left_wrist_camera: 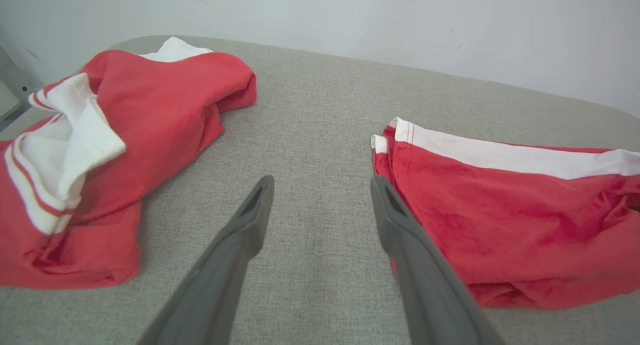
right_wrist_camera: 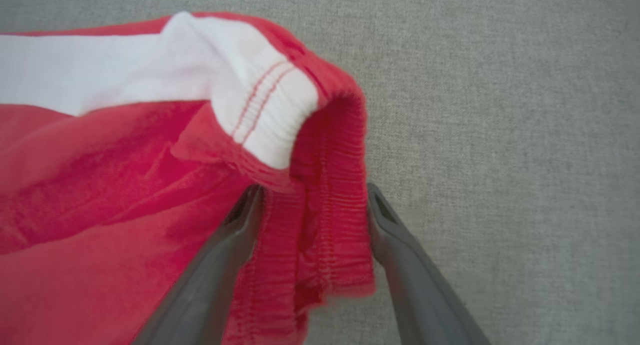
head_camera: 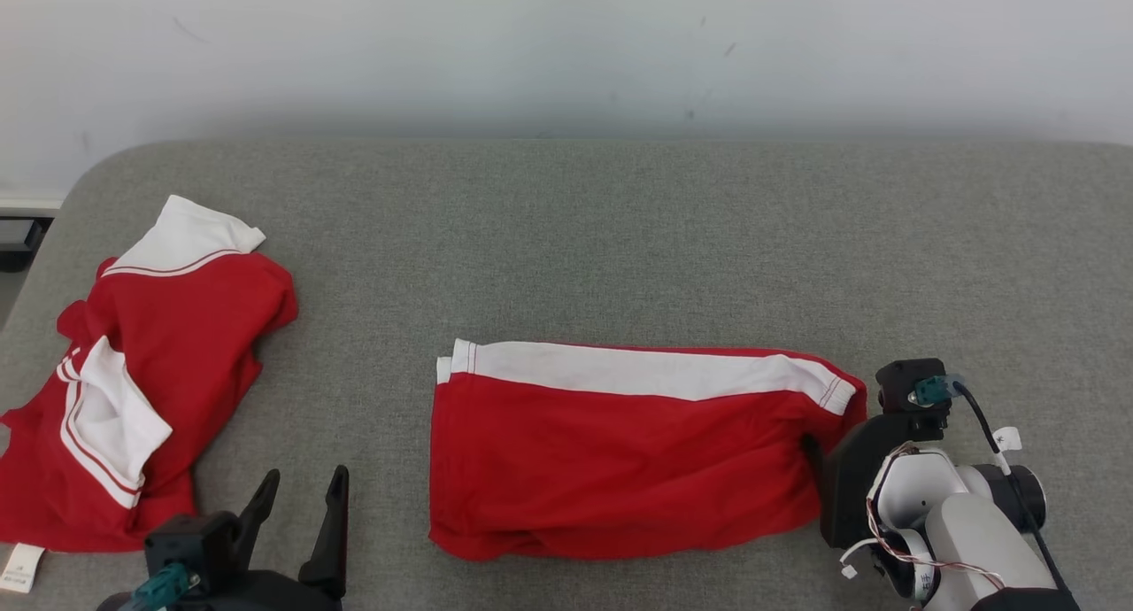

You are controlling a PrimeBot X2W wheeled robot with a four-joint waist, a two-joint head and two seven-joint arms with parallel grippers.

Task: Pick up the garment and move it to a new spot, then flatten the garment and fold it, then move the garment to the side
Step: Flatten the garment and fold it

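Straddling the waistband (right_wrist_camera: 325, 225) of the folded red garment (head_camera: 620, 452), the right gripper (right_wrist_camera: 312, 197) is holding its fingers (right_wrist_camera: 225, 255) spread apart; the left gripper (head_camera: 301, 491) is hovering open-fingered over the grey surface (head_camera: 566, 239).

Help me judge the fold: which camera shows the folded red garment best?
The head view: the folded garment lies whole on the grey surface, only its right end partly hidden by the right gripper. The left wrist view cuts it off at the right edge. The right wrist view is a close-up of its elastic hem between the fingers of the right tool.
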